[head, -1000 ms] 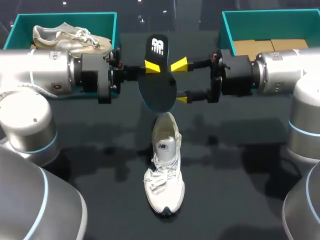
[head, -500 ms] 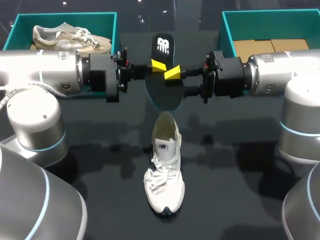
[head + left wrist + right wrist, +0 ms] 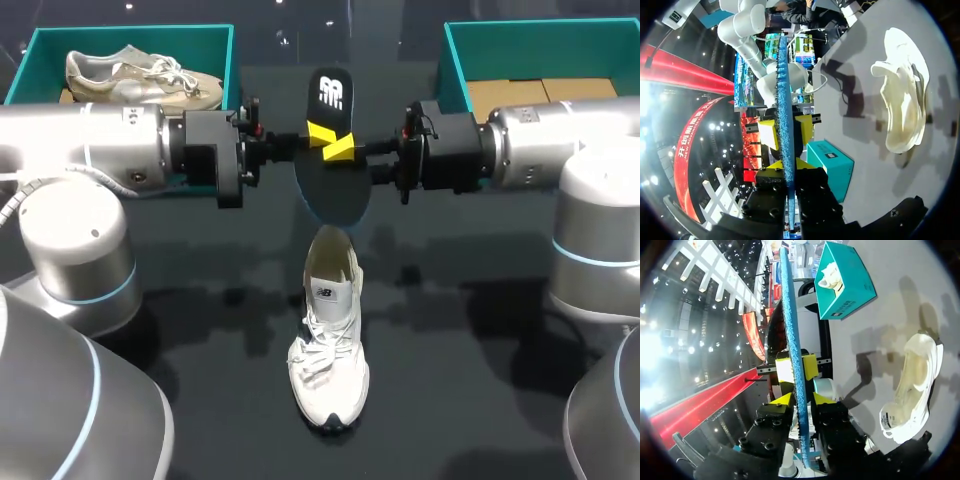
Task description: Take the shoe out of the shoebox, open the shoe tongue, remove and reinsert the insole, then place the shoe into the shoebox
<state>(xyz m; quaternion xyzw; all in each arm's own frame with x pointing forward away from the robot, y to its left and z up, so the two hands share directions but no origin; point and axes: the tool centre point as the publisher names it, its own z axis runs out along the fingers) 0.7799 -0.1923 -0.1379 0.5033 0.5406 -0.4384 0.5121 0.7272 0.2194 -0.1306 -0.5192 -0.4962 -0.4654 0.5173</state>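
So, boxes: left box [image 3: 130,32], right box [image 3: 540,30], at far corners.
Shoe [image 3: 330,340]: on the table [image 3: 480,400] (toe nearest the robot).
Insole [image 3: 333,190]: aloft, just behind the shoe.
Grippers: left gripper [image 3: 320,132] and right gripper [image 3: 342,150] both clamp the insole.

left arm [image 3: 95,150] and right arm [image 3: 560,140]: thick silver-grey tubes, rounded joints with thin blue rings. black wrist blocks [image 3: 212,160] with small screws and red bits. pale cable [image 3: 22,196] along left arm. jaws black, bright yellow tips.
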